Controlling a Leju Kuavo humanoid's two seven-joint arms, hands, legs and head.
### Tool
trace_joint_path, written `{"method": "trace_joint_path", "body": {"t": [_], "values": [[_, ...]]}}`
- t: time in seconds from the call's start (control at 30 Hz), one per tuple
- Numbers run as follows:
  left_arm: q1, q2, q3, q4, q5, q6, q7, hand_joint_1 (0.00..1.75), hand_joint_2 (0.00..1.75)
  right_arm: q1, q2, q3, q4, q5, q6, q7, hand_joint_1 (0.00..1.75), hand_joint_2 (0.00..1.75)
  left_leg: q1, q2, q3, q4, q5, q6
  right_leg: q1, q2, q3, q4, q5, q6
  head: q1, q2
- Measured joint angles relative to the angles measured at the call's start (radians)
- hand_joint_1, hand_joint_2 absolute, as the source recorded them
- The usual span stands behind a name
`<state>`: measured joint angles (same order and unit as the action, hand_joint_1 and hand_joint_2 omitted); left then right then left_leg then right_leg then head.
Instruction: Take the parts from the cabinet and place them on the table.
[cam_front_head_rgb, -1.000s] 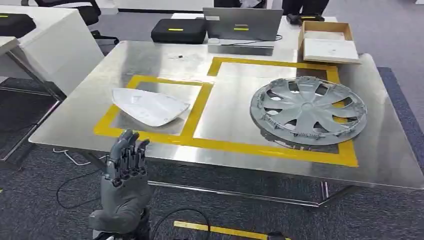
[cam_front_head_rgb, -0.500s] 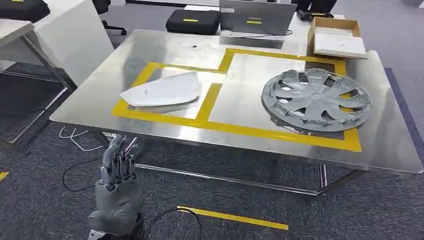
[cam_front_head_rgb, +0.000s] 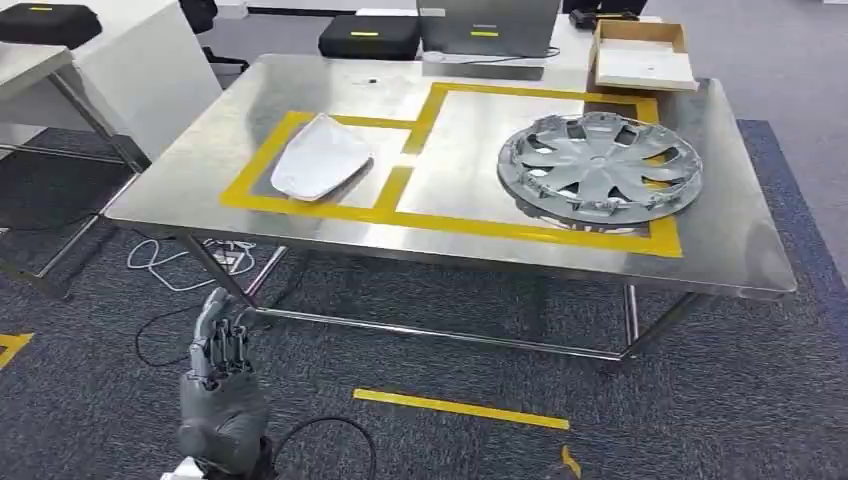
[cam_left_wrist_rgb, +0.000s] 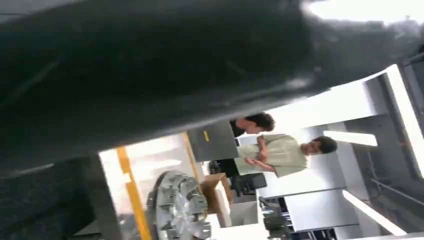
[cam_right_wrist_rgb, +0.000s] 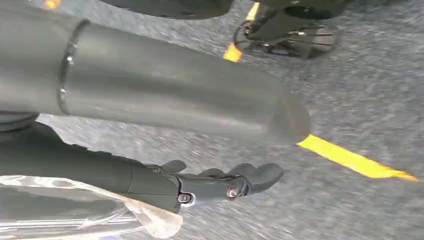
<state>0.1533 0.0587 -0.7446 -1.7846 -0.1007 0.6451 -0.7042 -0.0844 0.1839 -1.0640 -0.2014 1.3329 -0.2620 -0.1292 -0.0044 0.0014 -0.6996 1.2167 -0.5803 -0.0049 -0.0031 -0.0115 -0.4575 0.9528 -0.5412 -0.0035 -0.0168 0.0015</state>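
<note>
Two parts lie on the steel table (cam_front_head_rgb: 740, 240), each in a field marked with yellow tape. The white curved cover (cam_front_head_rgb: 320, 157) is on the left and the grey wheel cover (cam_front_head_rgb: 598, 165) on the right; the wheel cover (cam_left_wrist_rgb: 180, 210) also appears in the left wrist view. My left hand (cam_front_head_rgb: 220, 380) hangs low in front of the table over the carpet, its fingers straight and holding nothing. My right hand (cam_right_wrist_rgb: 215, 182) hangs over the carpet floor with its fingers stretched out and nothing in them.
At the table's far edge stand a cardboard box (cam_front_head_rgb: 640, 55), a laptop (cam_front_head_rgb: 488, 25) and a black case (cam_front_head_rgb: 370, 35). A white desk (cam_front_head_rgb: 130, 70) is at the left. Cables (cam_front_head_rgb: 170, 270) and a yellow tape strip (cam_front_head_rgb: 460, 408) lie on the floor. Two people (cam_left_wrist_rgb: 280, 150) stand beyond the table.
The whole picture has shifted: the camera has drawn back from the table and now takes in more floor. My left hand sits lower in the picture, still holding nothing.
</note>
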Motion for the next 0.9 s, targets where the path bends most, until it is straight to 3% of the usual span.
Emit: {"method": "trace_joint_path", "body": {"t": [0.03, 0.07, 0.1, 0.17, 0.2, 0.23, 0.27, 0.33, 0.37, 0.4, 0.43, 0.5, 0.53, 0.57, 0.6, 0.67, 0.7, 0.73, 0.77, 0.83, 0.87, 0.9], "values": [[0.004, 0.000, 0.003, 0.003, 0.000, 0.002, 0.000, 0.00, 0.00, -0.001, 0.000, 0.001, 0.000, -0.003, -0.002, -0.024, 0.00, 0.00, 0.002, 0.000, -0.005, 0.071, -0.027, -0.003, 0.001, -0.001, -0.015, 0.002, 0.012, 0.000, 0.001, 0.000], [0.010, 0.000, 0.007, 0.007, 0.000, 0.005, 0.000, 0.00, 0.00, -0.002, 0.000, 0.002, 0.000, -0.005, -0.007, -0.050, 0.00, 0.00, 0.003, 0.000, 0.001, 0.104, -0.016, -0.003, 0.002, -0.004, -0.023, 0.006, 0.021, 0.001, 0.000, 0.000], [0.014, 0.000, 0.013, 0.009, 0.000, 0.005, 0.000, 0.00, 0.00, -0.004, 0.000, 0.002, 0.000, -0.006, -0.009, -0.066, 0.00, 0.00, 0.004, 0.000, 0.021, 0.098, 0.014, -0.002, 0.002, -0.005, -0.039, 0.013, 0.031, 0.002, 0.000, 0.000], [0.021, -0.001, 0.024, 0.012, 0.000, 0.008, 0.000, 0.00, 0.00, -0.008, 0.000, 0.003, 0.000, -0.008, -0.011, -0.079, 0.00, 0.00, 0.004, 0.000, 0.114, -0.026, 0.079, 0.004, 0.002, -0.005, -0.072, 0.029, 0.044, 0.006, 0.001, 0.000], [0.023, -0.002, 0.027, 0.012, 0.000, 0.008, 0.000, 0.00, 0.00, -0.009, 0.000, 0.003, 0.000, -0.008, -0.011, -0.083, 0.00, 0.00, 0.004, -0.002, 0.180, -0.125, 0.087, 0.010, 0.002, -0.004, -0.081, 0.036, 0.047, 0.008, 0.000, 0.000], [0.023, -0.003, 0.028, 0.013, 0.000, 0.008, 0.000, 0.00, 0.00, -0.011, 0.000, 0.003, 0.000, -0.008, -0.011, -0.084, 0.00, 0.00, 0.000, -0.004, 0.220, -0.192, 0.051, 0.014, 0.004, -0.004, -0.090, 0.040, 0.052, 0.013, 0.000, 0.000], [0.026, -0.005, 0.031, 0.013, 0.000, 0.007, 0.000, 0.00, 0.00, -0.014, 0.000, 0.003, 0.000, -0.008, -0.012, -0.086, 0.00, 0.00, -0.001, -0.004, 0.229, -0.219, 0.051, 0.015, 0.006, -0.004, -0.096, 0.043, 0.061, 0.019, 0.002, 0.000], [0.035, -0.005, 0.037, 0.014, 0.002, 0.002, 0.000, 0.00, 0.00, -0.024, 0.002, 0.005, 0.000, -0.007, -0.015, -0.095, 0.00, 0.00, -0.006, -0.004, 0.214, -0.221, 0.055, 0.019, 0.001, -0.004, -0.112, 0.043, 0.079, 0.028, 0.001, 0.000], [0.039, -0.006, 0.046, 0.015, 0.003, -0.002, 0.000, 0.00, 0.00, -0.027, 0.005, 0.008, 0.000, -0.005, -0.015, -0.102, 0.00, 0.00, -0.003, -0.002, 0.205, -0.232, 0.063, 0.027, 0.003, -0.003, -0.119, 0.046, 0.085, 0.035, 0.001, 0.000], [0.045, -0.008, 0.050, 0.016, 0.003, -0.003, 0.000, 0.00, 0.00, -0.030, 0.006, 0.012, 0.000, -0.003, -0.015, -0.106, 0.00, 0.00, 0.002, 0.003, 0.197, -0.237, 0.078, 0.039, 0.001, 0.004, -0.131, 0.056, 0.065, 0.039, 0.001, 0.000], [0.049, -0.009, 0.054, 0.016, 0.003, -0.003, 0.000, 0.00, 0.00, -0.032, 0.007, 0.014, 0.000, -0.002, -0.015, -0.106, 0.00, 0.00, 0.000, 0.003, 0.182, -0.238, 0.089, 0.049, 0.002, 0.007, -0.152, 0.091, 0.010, 0.042, 0.003, 0.000], [0.058, -0.011, 0.064, 0.016, 0.007, -0.005, 0.000, 0.00, 0.00, -0.036, 0.008, 0.021, 0.000, 0.007, -0.014, -0.097, 0.00, 0.00, -0.006, 0.003, 0.153, -0.236, 0.110, 0.056, 0.001, 0.008, -0.192, 0.231, -0.100, 0.042, 0.007, 0.000], [0.064, -0.012, 0.070, 0.016, 0.008, -0.006, 0.000, 0.00, 0.00, -0.037, 0.010, 0.024, 0.000, 0.010, -0.013, -0.086, 0.00, 0.00, -0.009, 0.004, 0.139, -0.235, 0.121, 0.057, 0.001, 0.008, -0.206, 0.298, -0.131, 0.041, 0.006, 0.000], [0.070, -0.012, 0.076, 0.016, 0.008, -0.007, 0.000, 0.00, 0.00, -0.036, 0.013, 0.027, 0.000, 0.015, -0.010, -0.072, 0.00, 0.00, -0.011, 0.004, 0.124, -0.233, 0.133, 0.057, 0.002, 0.008, -0.210, 0.342, -0.134, 0.041, 0.006, 0.000], [0.074, -0.012, 0.079, 0.016, 0.008, -0.007, 0.000, 0.00, 0.00, -0.032, 0.014, 0.028, 0.000, 0.016, -0.009, -0.060, 0.00, 0.00, -0.013, 0.004, 0.108, -0.232, 0.144, 0.057, 0.002, 0.008, -0.193, 0.346, -0.102, 0.039, 0.006, 0.000], [0.081, -0.015, 0.087, 0.017, 0.006, -0.007, 0.000, 0.00, 0.00, -0.022, 0.014, 0.028, 0.000, 0.014, -0.007, -0.034, 0.00, 0.00, -0.014, 0.003, 0.075, -0.227, 0.166, 0.055, 0.003, 0.008, -0.106, 0.247, -0.018, 0.033, 0.006, 0.000], [0.086, -0.017, 0.093, 0.018, 0.006, -0.007, 0.000, 0.00, 0.00, -0.020, 0.014, 0.028, 0.000, 0.009, -0.006, -0.020, 0.00, 0.00, -0.014, 0.001, 0.064, -0.224, 0.176, 0.052, 0.003, 0.008, -0.044, 0.160, -0.004, 0.030, 0.007, 0.000], [0.092, -0.021, 0.098, 0.018, 0.006, -0.007, 0.000, 0.00, 0.00, -0.020, 0.014, 0.027, 0.000, -0.003, -0.001, -0.009, 0.00, 0.00, -0.017, 0.001, 0.058, -0.221, 0.184, 0.047, 0.005, 0.008, 0.030, 0.065, -0.026, 0.026, 0.008, 0.000], [0.093, -0.022, 0.104, 0.019, 0.005, -0.007, 0.000, 0.00, 0.00, -0.021, 0.014, 0.027, 0.000, -0.026, 0.005, -0.004, 0.00, 0.00, -0.020, 0.004, 0.052, -0.216, 0.194, 0.043, 0.006, 0.008, 0.078, -0.020, -0.046, 0.025, 0.006, 0.000], [0.093, -0.024, 0.107, 0.024, 0.000, -0.006, 0.000, 0.00, 0.00, -0.018, 0.014, 0.009, 0.000, -0.085, 0.018, -0.007, 0.00, 0.00, -0.016, 0.007, 0.045, -0.220, 0.218, 0.038, 0.011, 0.012, 0.055, -0.016, -0.043, 0.023, 0.007, 0.000], [0.095, -0.026, 0.108, 0.027, -0.009, -0.001, 0.000, 0.00, 0.00, -0.015, 0.014, -0.003, 0.000, -0.111, 0.024, -0.012, 0.00, 0.00, -0.016, 0.006, 0.045, -0.222, 0.227, 0.033, 0.011, 0.011, 0.050, -0.014, -0.034, 0.017, 0.006, 0.000], [0.097, -0.030, 0.112, 0.038, -0.064, 0.014, 0.000, 0.00, 0.00, -0.012, 0.015, -0.023, 0.001, -0.145, 0.031, -0.017, 0.00, 0.00, -0.015, 0.001, 0.038, -0.217, 0.216, 0.027, 0.001, 0.004, 0.041, -0.017, -0.022, 0.012, 0.009, 0.000]]}}
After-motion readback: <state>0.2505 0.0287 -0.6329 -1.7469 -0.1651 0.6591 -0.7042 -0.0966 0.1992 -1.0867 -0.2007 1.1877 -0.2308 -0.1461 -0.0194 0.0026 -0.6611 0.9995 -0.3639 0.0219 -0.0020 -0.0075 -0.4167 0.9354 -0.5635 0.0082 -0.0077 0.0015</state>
